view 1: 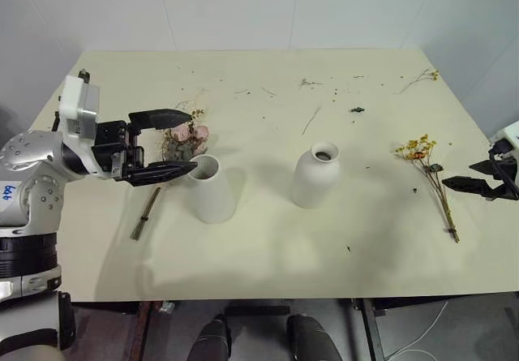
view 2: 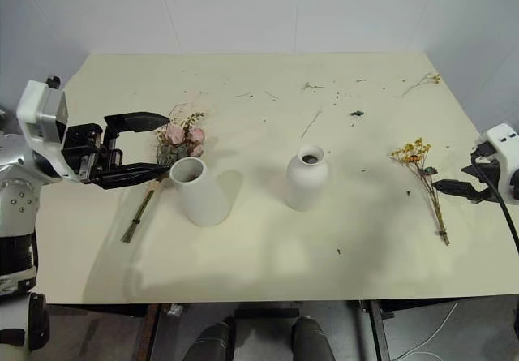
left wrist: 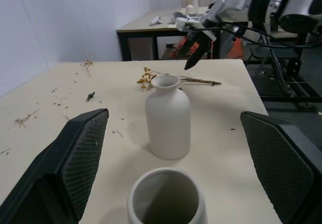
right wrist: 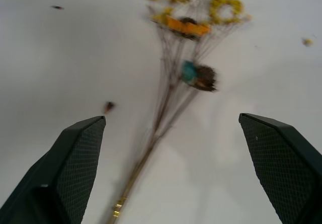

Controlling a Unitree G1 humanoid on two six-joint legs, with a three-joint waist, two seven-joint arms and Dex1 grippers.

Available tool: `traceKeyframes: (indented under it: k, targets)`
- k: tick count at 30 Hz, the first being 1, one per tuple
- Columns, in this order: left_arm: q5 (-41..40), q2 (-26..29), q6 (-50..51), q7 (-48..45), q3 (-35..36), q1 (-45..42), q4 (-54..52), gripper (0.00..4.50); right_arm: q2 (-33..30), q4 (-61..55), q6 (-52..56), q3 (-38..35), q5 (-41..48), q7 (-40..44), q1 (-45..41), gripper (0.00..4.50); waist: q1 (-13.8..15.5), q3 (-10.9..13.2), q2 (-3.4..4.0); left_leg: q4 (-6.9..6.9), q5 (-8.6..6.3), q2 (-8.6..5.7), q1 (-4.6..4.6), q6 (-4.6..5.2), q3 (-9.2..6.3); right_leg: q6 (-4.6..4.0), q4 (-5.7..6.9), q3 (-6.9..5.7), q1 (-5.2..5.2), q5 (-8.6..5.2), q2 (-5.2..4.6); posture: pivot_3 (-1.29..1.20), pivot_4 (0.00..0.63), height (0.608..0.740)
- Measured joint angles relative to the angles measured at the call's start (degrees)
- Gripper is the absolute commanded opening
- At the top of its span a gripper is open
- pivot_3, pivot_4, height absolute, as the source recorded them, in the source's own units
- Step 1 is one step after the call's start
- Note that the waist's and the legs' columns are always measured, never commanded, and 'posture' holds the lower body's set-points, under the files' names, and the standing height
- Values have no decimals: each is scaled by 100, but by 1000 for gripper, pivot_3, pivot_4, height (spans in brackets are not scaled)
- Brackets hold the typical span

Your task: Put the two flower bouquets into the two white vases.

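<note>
Stems of the yellow bouquet (right wrist: pixel 166 98) lie flat on the table (view 1: pixel 268 247) at about 3 o'clock from the bottle vase (view 1: pixel 315 176), so the right gripper (view 1: pixel 470 176), jaws spread and empty, should straddle the thin stems mid-length, while the left gripper (view 1: pixel 166 144) hangs released beside the rose bouquet (view 1: pixel 188 138) and wide vase (view 1: pixel 211 189).

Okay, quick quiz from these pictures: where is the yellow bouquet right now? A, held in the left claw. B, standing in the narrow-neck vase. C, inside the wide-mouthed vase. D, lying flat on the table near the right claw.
D: the yellow bouquet lies flat on the table, beside the open right claw, and the narrow-neck vase holds no stems.
</note>
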Motion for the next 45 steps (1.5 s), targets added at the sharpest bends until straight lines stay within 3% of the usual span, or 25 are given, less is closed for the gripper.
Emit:
traceKeyframes:
  k: [11, 14, 24, 33, 36, 38, 45]
  targets:
    - [-389, 178, 443, 293, 225, 233, -705, 4500, 569, 1582, -214, 819, -1004, 444, -953, 4479, 13, 2, 3, 4, 1, -2, -4, -16, 5, 4, -5, 4, -2, -2, -1, 0, 150, 740]
    - [-423, 253, 472, 326, 271, 237, -742, 4500, 638, 1790, -383, 830, -1163, 254, -1062, 3612, 12, 2, 3, 8, 1, -2, -3, -17, 5, 4, -4, 4, 1, -2, -2, 0, 150, 740]
    - [-469, 335, 513, 363, 274, 214, -836, 4500, 743, 2007, -389, 719, -1233, 230, -1273, 29, 7, 2, 3, 10, 1, -2, -2, -17, 5, 4, -1, 4, 2, -2, -1, 0, 150, 740]
    - [-342, 157, 302, 350, 146, 180, -374, 4500, 954, 1397, -105, -567, -225, 20, -1415, 29, -13, 2, 4, 14, 2, -1, -1, -18, 6, 4, 5, 6, 2, -2, 1, 0, 150, 740]
    - [-243, 46, 156, 365, 117, 179, -122, 4500, 1412, 224, -165, -1238, 435, -295, -1070, 29, -6, 2, 4, 19, 1, 5, -1, -20, 5, 5, 11, 5, 1, -1, 7, 0, 150, 740]
    - [-130, -58, 21, 380, 106, 180, 122, 4500, 2035, -1088, -202, -1893, 1058, -769, -672, 29, -4, 1, 4, 18, 2, 7, -2, -22, 4, 5, 16, 5, 0, -1, 8, 0, 150, 740]
    - [27, -229, -137, 499, 43, 180, 460, 4500, 3465, -4539, 274, -2455, 2862, -1852, -92, 29, 78, 1, 4, 26, 2, 5, -20, -22, -3, 6, 34, 3, -18, -2, 2, 0, 150, 740]
